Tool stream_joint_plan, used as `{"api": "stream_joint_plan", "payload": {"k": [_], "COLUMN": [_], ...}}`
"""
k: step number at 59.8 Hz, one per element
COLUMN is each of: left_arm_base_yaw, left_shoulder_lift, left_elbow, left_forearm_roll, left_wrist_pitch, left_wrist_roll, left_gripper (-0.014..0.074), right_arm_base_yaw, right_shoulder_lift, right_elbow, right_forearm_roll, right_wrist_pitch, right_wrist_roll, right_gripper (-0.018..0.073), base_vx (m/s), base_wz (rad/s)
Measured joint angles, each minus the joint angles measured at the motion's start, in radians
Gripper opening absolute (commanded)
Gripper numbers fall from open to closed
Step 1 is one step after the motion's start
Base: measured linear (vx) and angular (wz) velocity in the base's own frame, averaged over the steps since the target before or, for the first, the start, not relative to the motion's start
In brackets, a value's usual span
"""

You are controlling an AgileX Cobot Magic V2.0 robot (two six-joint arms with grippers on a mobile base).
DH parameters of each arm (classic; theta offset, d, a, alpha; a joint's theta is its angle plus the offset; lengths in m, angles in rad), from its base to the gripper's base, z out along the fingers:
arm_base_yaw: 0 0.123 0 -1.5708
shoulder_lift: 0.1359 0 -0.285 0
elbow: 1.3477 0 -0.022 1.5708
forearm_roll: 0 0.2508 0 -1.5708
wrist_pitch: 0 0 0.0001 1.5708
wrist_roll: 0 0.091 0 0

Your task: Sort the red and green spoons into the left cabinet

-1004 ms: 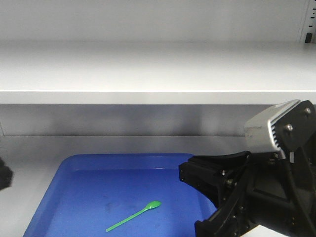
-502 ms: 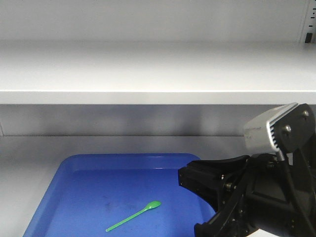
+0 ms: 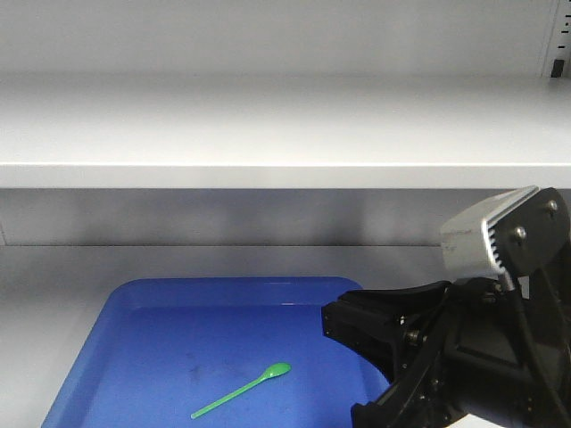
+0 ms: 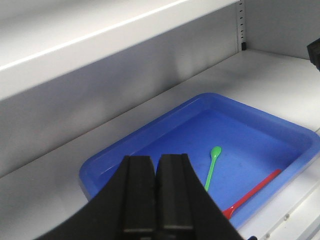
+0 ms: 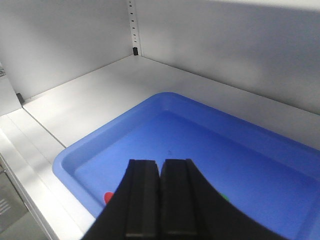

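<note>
The blue tray (image 3: 134, 357) is shown on the lower shelf of the grey-white cabinet (image 3: 268, 125), and both task objects are seen lying inside it. In the left wrist view the green spoon (image 4: 213, 167) is laid near the tray's middle, bowl toward the back wall, while the red spoon (image 4: 252, 192) is laid beside it, nearer the front rim, the two handles converging without clear contact. In the front view only the green spoon (image 3: 241, 392) is visible; the red one is out of frame, below the bottom edge. In the right wrist view a small red patch (image 5: 108, 197) is exposed just left of the fingers, at the tray's near edge. The left gripper (image 4: 156, 200) is shown with its fingers pressed together and nothing between them; the right gripper (image 5: 160, 200) is likewise closed and empty, held above the tray's front part. Compared with the frame of two seconds before, a dark object at the left edge of the front view is no longer present, and the right arm is displaced slightly leftward. Both spoons being deposited and neither gripper loaded, the sorting is judged essentially complete, with retraction the likely remainder.
</note>
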Motion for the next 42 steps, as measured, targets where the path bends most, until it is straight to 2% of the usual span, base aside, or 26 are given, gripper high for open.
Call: {"api": "stream_joint_plan", "payload": {"k": [11,18,24,30,35,42], "left_arm_base_yaw": [0.000,0.010,0.037,0.079,0.120,0.172], "left_shoulder_lift": [0.000,-0.005,-0.045,-0.121,-0.195,-0.308], "left_elbow": [0.000,0.029,0.102,0.201,0.293,0.436], "left_forearm_roll": [0.015,0.028,0.075,0.154,0.231,0.329], "left_wrist_pitch": [-0.039,-0.168,-0.315,-0.427,-0.482,-0.502], "left_wrist_roll": [0.002,-0.012,-0.089,-0.203,-0.294,-0.381], "left_gripper": [-0.0001,-0.0001,0.0000,-0.0001,-0.0001,-0.0001], "right_arm_base_yaw": [0.000,0.000,0.000,0.000,0.000,0.000], "right_shoulder_lift": [0.000,0.000,0.000,0.000,0.000,0.000], "right_elbow": [0.000,0.000,0.000,0.000,0.000,0.000], "right_forearm_roll": [0.000,0.000,0.000,0.000,0.000,0.000], "right_wrist_pitch": [0.000,0.000,0.000,0.000,0.000,0.000], "right_wrist_roll": [0.000,0.000,0.000,0.000,0.000,0.000], "right_gripper": [-0.0001,-0.0001,-0.0001,-0.0001,-0.0001,-0.0001], "base_vx": [0.00,0.00,0.00,0.00,0.00,0.00], "base_wz": [0.00,0.00,0.00,0.00,0.00,0.00]}}
